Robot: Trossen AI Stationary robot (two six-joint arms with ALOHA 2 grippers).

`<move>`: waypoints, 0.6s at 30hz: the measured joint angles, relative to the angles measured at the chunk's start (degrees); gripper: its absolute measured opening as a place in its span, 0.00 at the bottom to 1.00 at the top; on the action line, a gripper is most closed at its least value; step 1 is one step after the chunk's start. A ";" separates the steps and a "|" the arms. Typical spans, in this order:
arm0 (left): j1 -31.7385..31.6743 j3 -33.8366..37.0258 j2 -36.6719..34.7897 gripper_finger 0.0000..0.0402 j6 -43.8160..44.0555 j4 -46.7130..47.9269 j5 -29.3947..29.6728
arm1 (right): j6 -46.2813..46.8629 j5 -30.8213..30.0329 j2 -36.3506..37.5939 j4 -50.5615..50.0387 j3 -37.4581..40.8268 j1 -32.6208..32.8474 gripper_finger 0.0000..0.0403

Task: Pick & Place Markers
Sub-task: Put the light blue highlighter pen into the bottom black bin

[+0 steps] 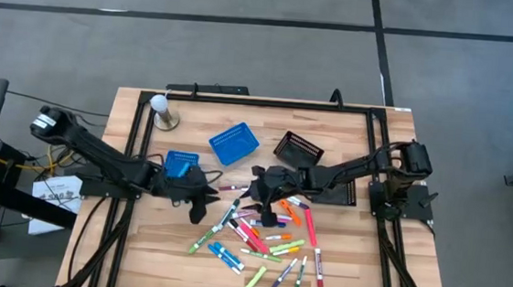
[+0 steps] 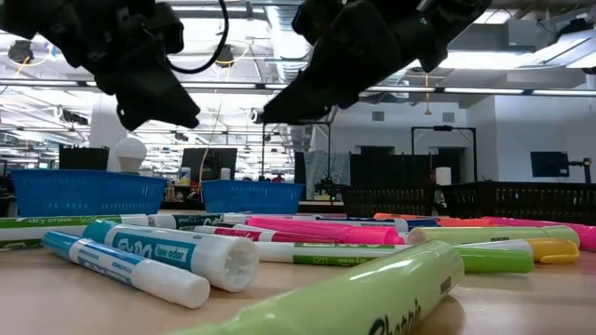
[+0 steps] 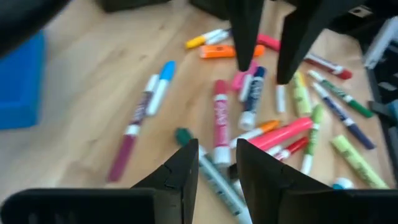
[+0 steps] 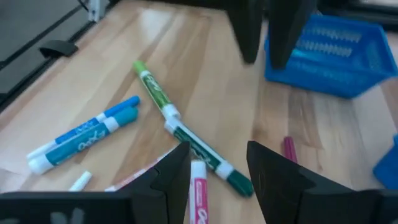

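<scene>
The markers (image 1: 262,242) lie flat and scattered on the near middle of the wooden table: pink, red, orange, green, blue and white-barrelled ones, some crossing each other. My left gripper (image 1: 198,207) hovers only slightly open over the left rim of the pile. In the left wrist view (image 3: 217,167) a green-capped marker (image 3: 208,168) lies on the table below its fingers. My right gripper (image 1: 266,208) hangs open over the pile's far side. In its wrist view (image 4: 217,168) a green marker (image 4: 205,152) lies beneath. The low view shows the left gripper (image 2: 154,88) and the right gripper (image 2: 312,93) well above the markers (image 2: 307,233).
Two blue plastic baskets (image 1: 233,144) (image 1: 180,165) and a black mesh basket (image 1: 298,150) stand on the far half of the table. A white knob on a round base (image 1: 160,107) stands at the far left. Black frame rails (image 1: 130,152) run along the sides. Bare wood shows near the left edge.
</scene>
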State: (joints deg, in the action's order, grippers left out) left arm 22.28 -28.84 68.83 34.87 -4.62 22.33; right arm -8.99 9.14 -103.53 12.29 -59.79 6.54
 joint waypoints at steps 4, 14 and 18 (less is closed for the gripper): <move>0.88 0.07 4.83 0.26 -0.12 -4.25 0.03 | -0.04 0.03 -1.05 2.35 0.05 0.60 0.35; 0.88 0.15 14.18 0.26 1.44 -13.21 0.13 | -0.49 -3.13 -1.16 -3.50 -0.55 0.65 0.35; 0.37 0.15 14.31 0.26 -0.16 -14.28 0.19 | 0.64 -8.44 -0.68 -10.95 -2.06 -1.02 0.35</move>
State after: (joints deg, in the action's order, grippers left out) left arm 22.66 -28.69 83.14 34.71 -18.90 22.51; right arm -8.35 0.70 -104.21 1.34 -61.85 5.52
